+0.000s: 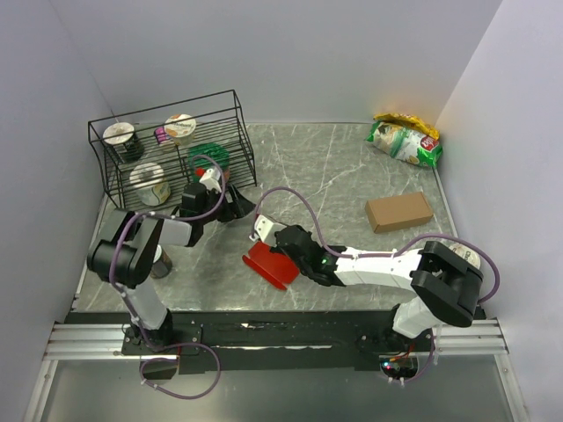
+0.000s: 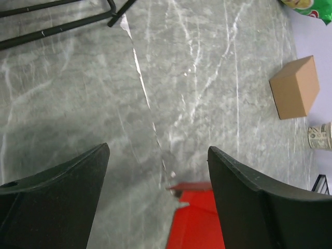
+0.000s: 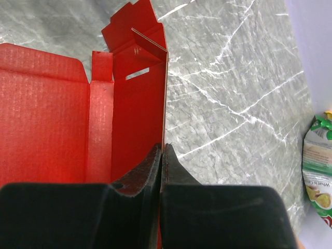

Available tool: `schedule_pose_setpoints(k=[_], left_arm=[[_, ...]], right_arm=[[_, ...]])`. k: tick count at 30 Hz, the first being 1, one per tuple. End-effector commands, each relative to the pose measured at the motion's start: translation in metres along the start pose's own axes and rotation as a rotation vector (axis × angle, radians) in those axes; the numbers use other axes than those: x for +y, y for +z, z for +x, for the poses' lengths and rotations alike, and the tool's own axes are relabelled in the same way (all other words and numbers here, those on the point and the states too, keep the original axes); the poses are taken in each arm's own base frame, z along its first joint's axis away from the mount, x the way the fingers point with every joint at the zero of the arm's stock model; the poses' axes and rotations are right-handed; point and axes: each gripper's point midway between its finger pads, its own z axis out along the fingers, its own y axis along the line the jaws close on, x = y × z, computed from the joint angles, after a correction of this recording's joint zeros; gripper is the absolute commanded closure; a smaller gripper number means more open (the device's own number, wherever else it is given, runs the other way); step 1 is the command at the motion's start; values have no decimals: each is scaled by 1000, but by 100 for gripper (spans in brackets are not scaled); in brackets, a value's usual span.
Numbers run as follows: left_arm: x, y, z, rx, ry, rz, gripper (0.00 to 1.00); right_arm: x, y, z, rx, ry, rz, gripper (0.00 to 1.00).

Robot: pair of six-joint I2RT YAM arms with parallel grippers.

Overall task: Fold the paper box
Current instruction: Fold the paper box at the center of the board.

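The paper box (image 1: 266, 265) is a bright red creased card sheet, partly folded, held up on edge near the table's front middle. My right gripper (image 3: 163, 148) is shut on the thin edge of one of its upright walls. The right wrist view shows the red inner panels (image 3: 52, 114) and a slotted flap (image 3: 137, 49) beyond the fingers. My left gripper (image 1: 230, 206) hovers behind the box, close to the wire basket. It stands wide open (image 2: 158, 150) with nothing between its fingers, and a corner of the red box (image 2: 199, 218) shows below them.
A black wire basket (image 1: 237, 132) at the back left holds cups and a green item. A brown cardboard box (image 1: 398, 211) lies right of centre, and a green snack bag (image 1: 405, 141) sits in the back right corner. A cup (image 2: 319, 136) stands near the right arm.
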Motion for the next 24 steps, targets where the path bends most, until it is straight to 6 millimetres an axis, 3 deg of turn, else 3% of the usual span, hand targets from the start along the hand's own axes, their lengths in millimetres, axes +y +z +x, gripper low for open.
schedule_pose_setpoints(k=[1, 5, 11, 15, 24], left_arm=[[-11, 17, -26, -72, 25, 67, 17], [-15, 24, -26, -68, 42, 113, 16], [-27, 32, -5, 2, 102, 238, 17], [-43, 28, 15, 61, 153, 338, 19], [-51, 15, 40, 108, 156, 385, 32]], right_arm=[[-1, 1, -3, -3, -8, 9, 100], [2, 3, -3, -6, -9, -1, 100], [4, 5, 1, 1, -21, -2, 100], [6, 6, 1, 7, -22, -7, 100], [10, 8, 4, 19, -18, -19, 100]])
